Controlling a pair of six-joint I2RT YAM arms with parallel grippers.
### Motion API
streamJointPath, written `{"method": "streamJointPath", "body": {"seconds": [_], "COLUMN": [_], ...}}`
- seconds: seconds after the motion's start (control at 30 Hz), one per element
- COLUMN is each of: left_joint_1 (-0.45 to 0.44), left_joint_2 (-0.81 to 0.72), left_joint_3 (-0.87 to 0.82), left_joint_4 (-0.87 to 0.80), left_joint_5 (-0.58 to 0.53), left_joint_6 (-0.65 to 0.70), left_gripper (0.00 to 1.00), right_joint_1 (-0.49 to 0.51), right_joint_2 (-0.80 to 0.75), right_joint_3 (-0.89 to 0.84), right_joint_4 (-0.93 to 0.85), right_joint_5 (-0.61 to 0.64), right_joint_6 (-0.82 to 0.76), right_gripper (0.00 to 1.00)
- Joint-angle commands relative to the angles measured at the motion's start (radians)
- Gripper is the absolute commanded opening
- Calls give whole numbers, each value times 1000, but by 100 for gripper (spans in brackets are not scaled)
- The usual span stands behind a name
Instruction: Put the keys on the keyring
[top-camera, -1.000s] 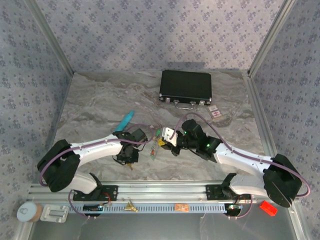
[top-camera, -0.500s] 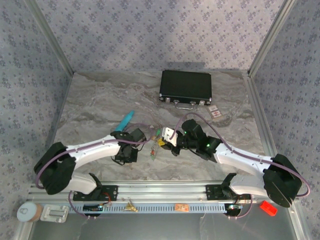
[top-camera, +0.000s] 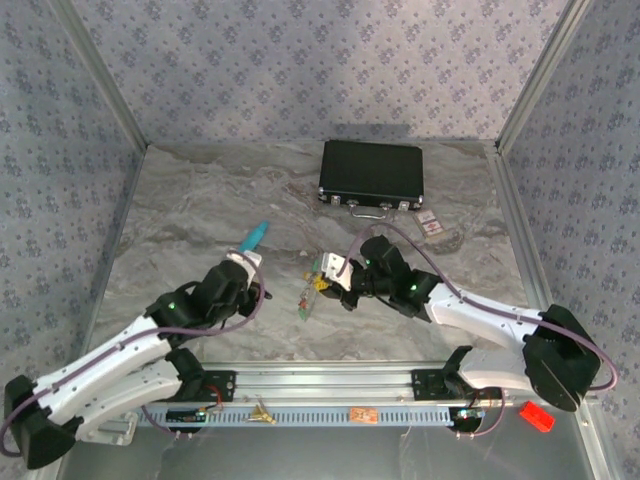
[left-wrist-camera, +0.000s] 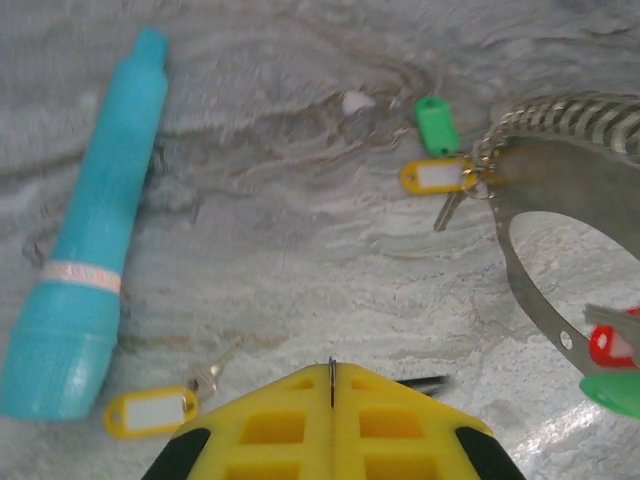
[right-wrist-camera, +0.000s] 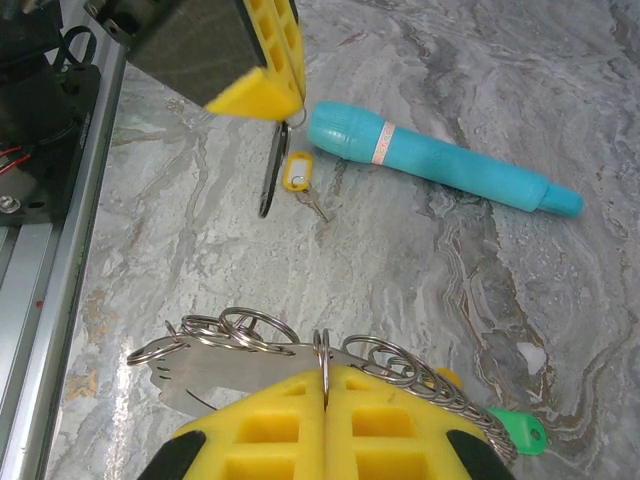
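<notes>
Left gripper (left-wrist-camera: 331, 375), fingers pressed together, hovers with a loose yellow-tagged key (left-wrist-camera: 160, 408) just beside its tips, toward the thick end of the teal tube (left-wrist-camera: 95, 240). Right gripper (right-wrist-camera: 325, 385) pinches the keyring (right-wrist-camera: 230, 365) on the opposite side; the left arm is nearer that key.

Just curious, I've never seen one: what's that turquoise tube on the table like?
The turquoise tube looks like plastic: a thick body, ringed by a pale band, narrowing to a slim tip. It lies flat on the grey marbled table, with nothing gripping it. A key with a yellow tag lies just off its thick end, apart.
</notes>
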Motion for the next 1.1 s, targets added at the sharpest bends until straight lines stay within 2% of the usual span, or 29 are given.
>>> {"method": "streamJointPath", "body": {"seconds": [0.0, 0.13, 0.4, 0.6, 0.77, 1.07], "left_joint_1": [-5, 2, 3, 12, 36, 138], "left_joint_2": [-77, -148, -291, -284, -240, -160], "left_joint_3": [-24, -41, -104, -111, -103, -131], "left_joint_4": [118, 141, 271, 307, 320, 417], "left_joint_5": [14, 85, 303, 409, 514, 697], "left_joint_6": [218, 359, 667, 790, 751, 445], "left_gripper": [0, 0, 0, 0, 0, 0], "right_joint_1": [5, 7, 6, 10, 22, 38], "right_joint_2": [23, 47, 81, 80, 60, 51], "right_joint_3": [57, 91, 143, 153, 126, 95], "right_joint_4": [-45, -71, -127, -129, -64, 3], "right_joint_5": [-38, -46, -67, -60, -41, -24], "right_joint_6": [11, -3, -54, -92, -121, -130], "right_gripper": [0, 0, 0, 0, 0, 0]}}
